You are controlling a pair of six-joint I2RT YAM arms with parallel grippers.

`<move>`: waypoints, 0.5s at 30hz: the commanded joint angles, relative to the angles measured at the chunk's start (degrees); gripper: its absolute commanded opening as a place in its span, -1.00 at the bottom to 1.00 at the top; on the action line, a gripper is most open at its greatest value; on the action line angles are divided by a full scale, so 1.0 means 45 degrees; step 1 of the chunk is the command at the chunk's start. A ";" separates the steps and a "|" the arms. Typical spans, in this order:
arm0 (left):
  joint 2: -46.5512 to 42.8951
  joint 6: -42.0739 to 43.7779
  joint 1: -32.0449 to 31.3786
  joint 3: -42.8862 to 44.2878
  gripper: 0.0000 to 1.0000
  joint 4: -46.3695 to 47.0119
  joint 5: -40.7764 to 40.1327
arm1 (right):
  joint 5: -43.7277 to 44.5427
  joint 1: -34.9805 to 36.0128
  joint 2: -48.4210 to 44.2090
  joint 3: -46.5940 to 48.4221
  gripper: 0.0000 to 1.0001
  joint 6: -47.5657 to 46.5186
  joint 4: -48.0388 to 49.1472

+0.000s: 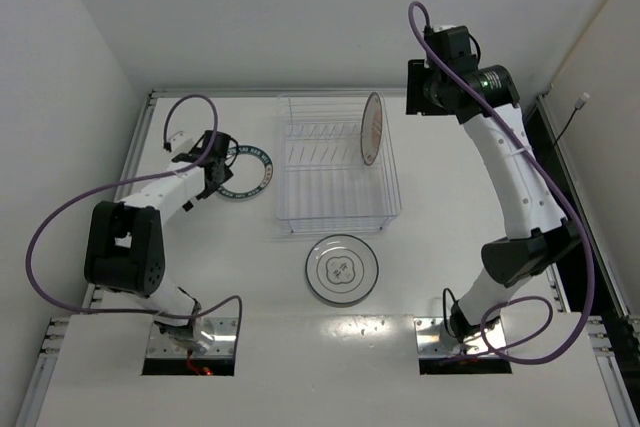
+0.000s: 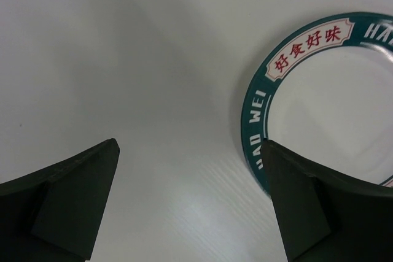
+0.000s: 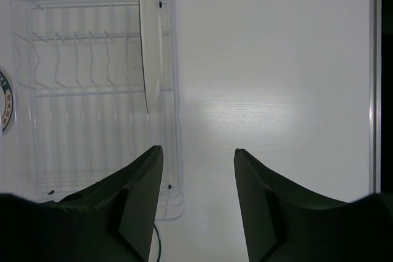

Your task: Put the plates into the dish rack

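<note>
Hovering left pincer [image 2: 189, 145] beside plate [image 2: 325, 102], jaws spread

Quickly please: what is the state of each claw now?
Left claw: open, holding nothing, near the round white plate with green rim.
Right claw: open, holding nothing.

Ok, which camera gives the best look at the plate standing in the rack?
Top external: the orange-brown plate stands upright at the right end of the dish rack, its patterned face visible. The right wrist view shows it only edge-on; the left wrist view misses it entirely.
</note>
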 commanded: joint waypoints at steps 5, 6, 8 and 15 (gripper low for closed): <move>0.0755 -0.0271 0.1707 0.0443 1.00 0.2647 0.2163 | -0.0560 -0.0196 -0.0450 -0.0457 -0.06 -0.0272 0.0305; 0.0757 -0.0271 0.1923 0.0442 1.00 0.3095 0.2919 | -0.0677 -0.0312 -0.0605 -0.0576 -0.06 -0.0272 0.0305; 0.1263 -0.0271 0.2334 0.0092 1.00 0.4405 0.3899 | -0.0679 -0.0313 -0.0743 -0.0869 -0.06 -0.0272 0.0305; 0.2220 -0.2106 0.3254 -0.1860 1.00 0.8662 0.7007 | -0.0952 -0.0430 -0.0978 -0.0870 -0.06 -0.0272 -0.0125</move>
